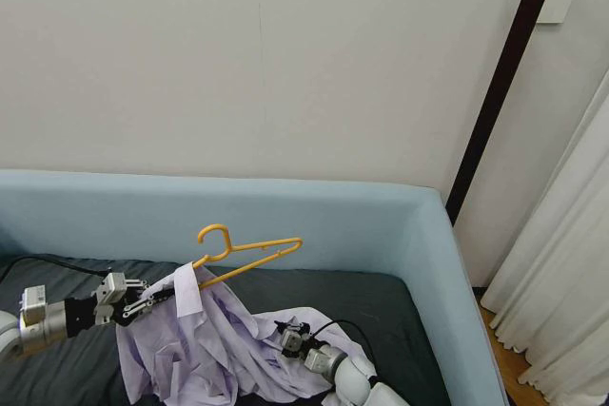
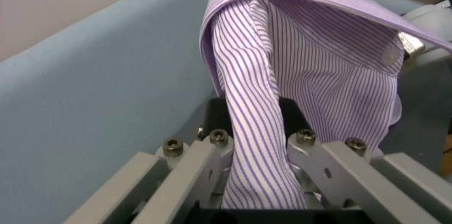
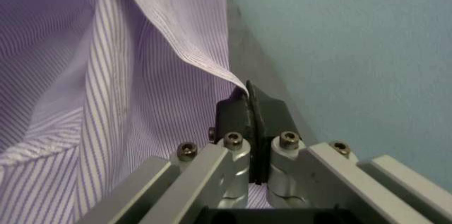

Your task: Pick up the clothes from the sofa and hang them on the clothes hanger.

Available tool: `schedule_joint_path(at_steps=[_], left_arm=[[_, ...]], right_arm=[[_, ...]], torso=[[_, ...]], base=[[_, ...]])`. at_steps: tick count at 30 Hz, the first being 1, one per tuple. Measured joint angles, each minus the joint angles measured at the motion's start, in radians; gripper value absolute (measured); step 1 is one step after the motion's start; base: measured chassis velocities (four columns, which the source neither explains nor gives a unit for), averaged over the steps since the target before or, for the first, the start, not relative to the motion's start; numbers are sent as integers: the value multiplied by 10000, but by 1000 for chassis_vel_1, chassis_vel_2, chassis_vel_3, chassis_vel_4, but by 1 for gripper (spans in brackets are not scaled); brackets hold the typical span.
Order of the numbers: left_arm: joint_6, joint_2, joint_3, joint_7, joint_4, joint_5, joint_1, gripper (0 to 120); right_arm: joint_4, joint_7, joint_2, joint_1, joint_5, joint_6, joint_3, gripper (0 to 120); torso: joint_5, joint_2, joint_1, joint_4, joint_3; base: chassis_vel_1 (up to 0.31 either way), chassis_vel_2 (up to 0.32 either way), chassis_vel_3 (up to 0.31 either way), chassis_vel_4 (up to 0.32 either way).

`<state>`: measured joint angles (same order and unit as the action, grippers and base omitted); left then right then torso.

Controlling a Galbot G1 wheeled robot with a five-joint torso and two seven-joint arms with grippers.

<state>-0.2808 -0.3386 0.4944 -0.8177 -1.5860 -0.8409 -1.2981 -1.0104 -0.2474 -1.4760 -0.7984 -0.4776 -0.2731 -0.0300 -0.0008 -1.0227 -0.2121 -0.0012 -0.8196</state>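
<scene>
Shirt of white cloth with fine purple stripes lies in a crumpled heap at about 6 o'clock in the head view, on the dark seat cushion of a pale blue sofa. One fold is lifted at the heap's 10 o'clock. An orange hanger rises out of that lifted fold, hook uppermost and tilted, at the heap's 12 o'clock. The collar and a button placket show close up in the left wrist view (the stripes run lengthwise there).

The left pincer reaches in level from 9 o'clock and is clenched on the raised fold; a strip of the cloth passes between its black pads. The right pincer sits low at the heap's 4 o'clock, its forearm coming up from the lower edge. Its pads are pressed together on a thin edge of the fabric.

Behind the sofa's backrest stands a plain pale wall. A dark slanted pole and a white curtain stand at 3 o'clock.
</scene>
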Motion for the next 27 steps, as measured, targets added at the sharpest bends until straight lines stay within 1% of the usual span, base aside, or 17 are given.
schedule_joint_path(at_steps=[1,2,7,8,12,14,15,16,17,18,19,20,23,24,25,26,27], left_arm=[[-8,-19,0,-4,13,6,6,7],[-8,-19,0,-4,13,6,6,7],[-33,-109,-18,-44,71,56,24,7],[-33,-109,-18,-44,71,56,24,7],[-68,-121,-29,-65,112,68,46,7],[-69,-125,-35,-67,120,67,61,7],[-72,-142,-51,-80,142,67,101,7],[-74,-151,-58,-86,152,66,118,7],[-90,-198,-95,-102,184,65,201,7],[-106,-241,-122,-115,198,65,261,7],[-106,-241,-122,-115,198,65,261,7],[-134,-336,-159,-136,206,63,375,7],[-311,-573,-170,-152,78,-12,553,7],[-311,-573,-170,-152,78,-12,553,7],[-380,-670,-148,-163,-69,-154,570,7],[-384,-677,-145,-164,-80,-167,571,7],[-480,-786,-91,-203,-260,-387,593,7]], right_arm=[[-103,-112,67,-13,386,79,-23,0],[-103,-112,67,-13,386,79,-23,0],[-608,-498,411,-50,2585,529,-109,0],[-608,-498,411,-50,2585,529,-109,0],[-873,-838,606,-54,3907,688,65,0],[-935,-945,640,-54,4247,690,98,0],[-1071,-1095,702,-57,4925,691,128,0],[-1125,-1141,727,-58,5194,695,138,0],[-1377,-1347,841,-67,6298,731,176,0],[-1557,-1480,931,-73,7024,778,192,0],[-1557,-1480,931,-73,7024,778,192,0],[-1811,-1597,1071,-73,8034,859,206,0],[-2366,-1591,1351,-17,10032,1138,216,0],[-2366,-1591,1351,-17,10032,1138,216,0],[-2550,-1460,1430,52,10609,1232,232,0],[-2575,-1431,1442,64,10694,1244,235,0],[-2792,-1107,1534,207,11267,1357,275,0]], torso=[[0,0,0,0,0],[0,0,0,0,0],[1,0,0,0,0],[1,0,0,0,0],[1,0,0,0,-1],[1,0,0,0,0],[1,0,0,0,-1],[2,0,0,0,-1],[1,0,0,1,0],[2,0,0,1,0],[2,0,0,1,0],[1,0,0,1,-1],[1,0,1,-1,-1],[1,0,1,-1,-1],[2,0,1,-1,0],[1,0,0,-1,0],[2,0,0,-1,-1]], base=[[0,0,0,0],[0,0,0,0],[0,0,0,0],[0,0,0,0],[0,0,0,0],[0,0,0,0],[0,0,0,0],[0,0,0,0],[0,0,0,0],[0,0,0,0],[0,0,0,0],[0,0,0,0],[0,0,0,0],[0,0,0,0],[0,0,0,0],[0,0,0,0],[0,0,0,0]])
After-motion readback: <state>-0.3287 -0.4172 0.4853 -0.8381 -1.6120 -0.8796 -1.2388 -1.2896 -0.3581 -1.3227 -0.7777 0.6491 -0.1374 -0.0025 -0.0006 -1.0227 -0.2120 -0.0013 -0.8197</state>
